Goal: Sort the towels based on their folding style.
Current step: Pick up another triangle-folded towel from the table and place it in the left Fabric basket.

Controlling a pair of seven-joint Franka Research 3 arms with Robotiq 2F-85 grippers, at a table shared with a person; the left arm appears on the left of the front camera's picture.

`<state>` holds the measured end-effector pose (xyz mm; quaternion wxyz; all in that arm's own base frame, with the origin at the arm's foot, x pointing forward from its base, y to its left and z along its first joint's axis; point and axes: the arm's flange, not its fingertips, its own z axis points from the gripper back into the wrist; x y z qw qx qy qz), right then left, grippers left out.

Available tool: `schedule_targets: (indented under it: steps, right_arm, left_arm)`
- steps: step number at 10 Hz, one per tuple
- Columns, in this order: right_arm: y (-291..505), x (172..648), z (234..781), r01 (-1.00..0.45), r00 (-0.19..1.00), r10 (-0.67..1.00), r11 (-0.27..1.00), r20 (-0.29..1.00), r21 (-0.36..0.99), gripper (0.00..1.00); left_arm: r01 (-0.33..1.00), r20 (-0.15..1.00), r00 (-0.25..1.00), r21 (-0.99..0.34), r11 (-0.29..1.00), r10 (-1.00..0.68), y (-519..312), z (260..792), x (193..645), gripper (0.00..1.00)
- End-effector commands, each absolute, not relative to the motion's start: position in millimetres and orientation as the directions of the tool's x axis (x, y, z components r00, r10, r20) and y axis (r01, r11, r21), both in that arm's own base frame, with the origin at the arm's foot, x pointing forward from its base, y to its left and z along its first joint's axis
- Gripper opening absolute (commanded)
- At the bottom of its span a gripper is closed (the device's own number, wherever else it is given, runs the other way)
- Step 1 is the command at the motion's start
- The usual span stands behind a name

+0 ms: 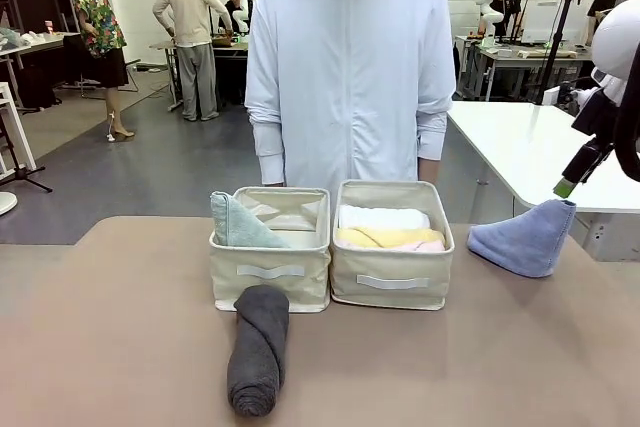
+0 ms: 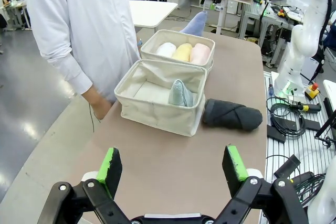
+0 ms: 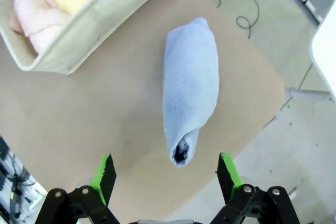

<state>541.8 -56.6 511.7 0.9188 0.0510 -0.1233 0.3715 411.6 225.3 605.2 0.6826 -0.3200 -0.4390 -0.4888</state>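
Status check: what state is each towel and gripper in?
Dark grey towel: rolled, on table before left bin.
Blue towel: cone, on table beside right bin.
Green-grey towel: cone, in left bin.
White towel, yellow towel, pink towel: rolled, in right bin.
Left gripper: fingers open, empty.
Right gripper: fingers open, empty.

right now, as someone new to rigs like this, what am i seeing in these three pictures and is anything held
This is a two-armed robot at a table, with a person standing opposite. The front picture looks across the table from the robot's side. The other two come from cameras on its wrists, looking along the left gripper and the right gripper, both open and holding nothing. The left bin holds a green-grey cone towel; the right bin holds a rolled white towel, yellow towel and pink towel. A dark grey roll lies before the bins; a blue cone towel lies below the right gripper.
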Motion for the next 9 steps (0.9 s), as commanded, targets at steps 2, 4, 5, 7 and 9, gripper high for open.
schedule_targets:
  steps: [2, 4, 5, 7, 9]
  right_arm:
    - [-70.0, 569.6, 483.3, -0.681, 0.717, 0.663, 0.732, 0.215, 0.015, 1.0]
    - [-71.3, 573.7, 462.1, -0.694, 0.71, 0.674, 0.72, 0.203, 0.033, 1.0]
    - [-71.0, 573.7, 452.1, -0.7, 0.708, 0.68, 0.712, 0.19, 0.062, 1.0]
    - [-73.2, 575.5, 436.2, -0.697, 0.713, 0.678, 0.713, 0.177, 0.079, 1.0]
    - [-74.7, 573.9, 430.4, -0.735, 0.672, 0.711, 0.674, 0.206, 0.072, 1.0]
  left_arm:
    - [0.95, 0.917, 0.124, 0.001, 0.313, -0.378, 226.8, 606.3, 411.5, 1.0]
    - [0.95, 0.917, 0.124, 0.001, 0.313, -0.378, 226.8, 606.3, 411.5, 1.0]
    - [0.95, 0.917, 0.124, 0.001, 0.313, -0.378, 226.8, 606.3, 411.5, 1.0]
    - [0.95, 0.917, 0.124, 0.001, 0.313, -0.378, 226.8, 606.3, 411.5, 1.0]
    - [0.95, 0.917, 0.124, 0.001, 0.313, -0.378, 226.8, 606.3, 411.5, 1.0]
